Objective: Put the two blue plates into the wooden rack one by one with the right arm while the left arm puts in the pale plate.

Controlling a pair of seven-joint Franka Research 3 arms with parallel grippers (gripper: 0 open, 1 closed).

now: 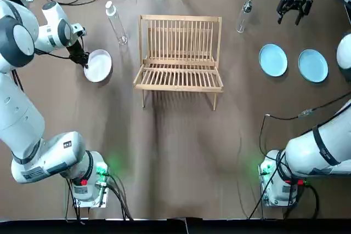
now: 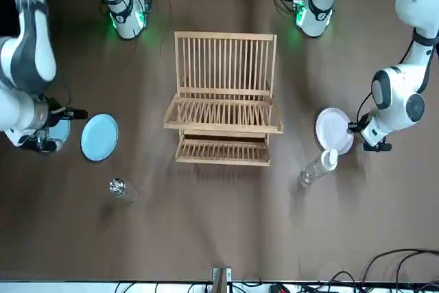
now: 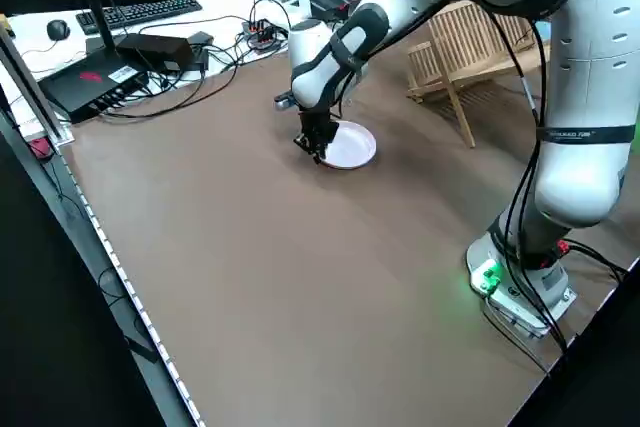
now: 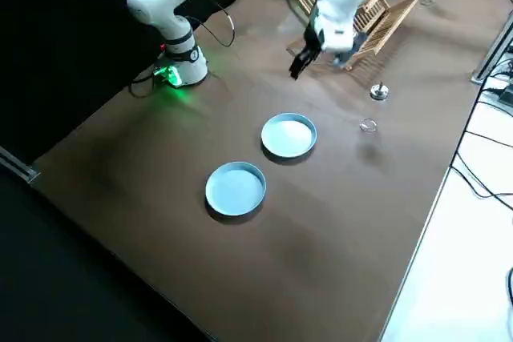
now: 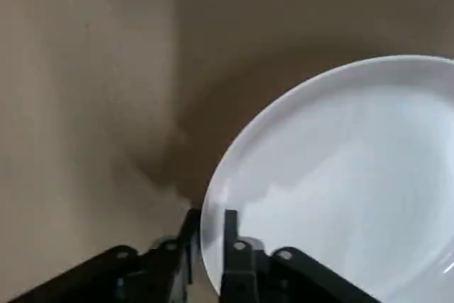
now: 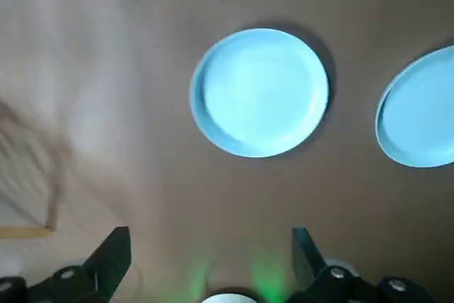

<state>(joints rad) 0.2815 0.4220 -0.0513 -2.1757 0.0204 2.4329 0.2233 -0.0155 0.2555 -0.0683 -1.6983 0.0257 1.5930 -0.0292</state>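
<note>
The pale plate (image 1: pixel 99 65) lies left of the wooden rack (image 1: pixel 179 53), its outer rim pinched by my left gripper (image 1: pixel 84 62); the wrist view shows the fingers (image 5: pixel 230 228) shut on the plate's edge (image 5: pixel 333 175), the plate tipped up slightly. Two blue plates (image 1: pixel 273 60) (image 1: pixel 313 65) lie flat on the table right of the rack. My right gripper (image 1: pixel 291 10) hangs open in the air behind them, nothing between its fingers; its wrist view looks down on the nearer blue plate (image 6: pixel 259 91) and part of the other (image 6: pixel 418 111).
A clear plastic bottle (image 1: pixel 115 22) lies behind the pale plate, near the rack's left end. A small glass object with a metal top (image 1: pixel 244 15) stands right of the rack at the back. Cables run along the far table edge.
</note>
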